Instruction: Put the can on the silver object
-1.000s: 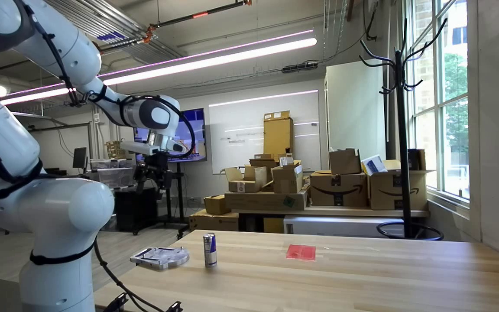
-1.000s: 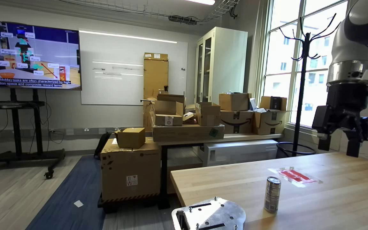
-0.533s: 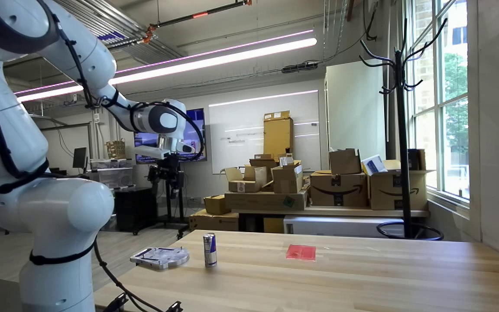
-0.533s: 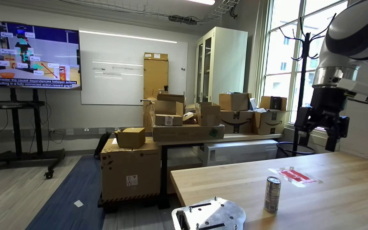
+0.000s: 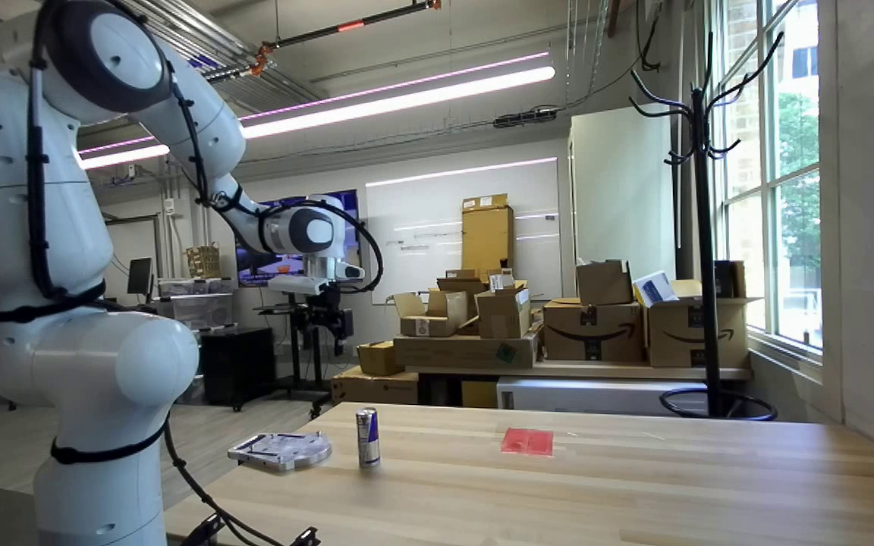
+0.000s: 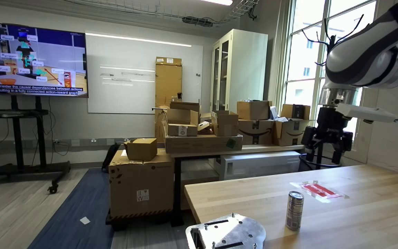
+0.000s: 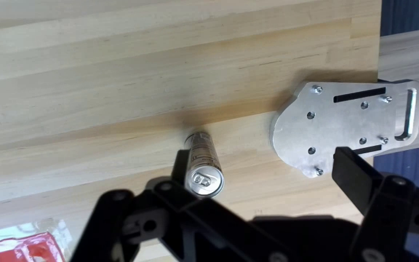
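Tool (image 7: 261, 154), empty, fingers apart; silver object (image 7: 344, 122), overhanging edge of tabletop (image 7: 122, 91); can (image 7: 205, 160), upright, farther inward; hazard: off-centre descent, one finger possibly knocking the can over

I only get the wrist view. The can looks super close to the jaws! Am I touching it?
Observer: No. In both exterior views, the jaws hang above the can, not touching it.
Operator: Any colours I'm missing on it?
Observer: Yes: in an exterior view, one side shows dark blue.
Operator: My picture cuts off the red thing. Is it all on the table?
Observer: Yes. An exterior view shows all of it lying there.
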You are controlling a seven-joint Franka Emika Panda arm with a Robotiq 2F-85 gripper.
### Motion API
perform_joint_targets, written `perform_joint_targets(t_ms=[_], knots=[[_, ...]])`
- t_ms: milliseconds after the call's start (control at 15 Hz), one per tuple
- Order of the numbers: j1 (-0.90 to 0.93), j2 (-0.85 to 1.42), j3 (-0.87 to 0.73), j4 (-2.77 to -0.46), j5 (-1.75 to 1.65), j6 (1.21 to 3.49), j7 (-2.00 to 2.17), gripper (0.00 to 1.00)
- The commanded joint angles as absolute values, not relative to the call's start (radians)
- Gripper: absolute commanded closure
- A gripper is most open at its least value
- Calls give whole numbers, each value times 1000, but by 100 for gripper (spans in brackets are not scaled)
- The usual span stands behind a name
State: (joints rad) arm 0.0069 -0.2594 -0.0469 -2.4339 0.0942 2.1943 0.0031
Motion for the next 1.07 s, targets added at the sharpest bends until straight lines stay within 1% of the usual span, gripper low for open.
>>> perform_joint_targets(t_ms=[0, 600, 1000], knots=[[-10, -122, -39, -2327, 73, 2226, 18, 0], [-28, 160, -56, -2130, 83, 2283, 9, 0], [-39, 285, -61, -2076, 83, 2326, 9, 0]])
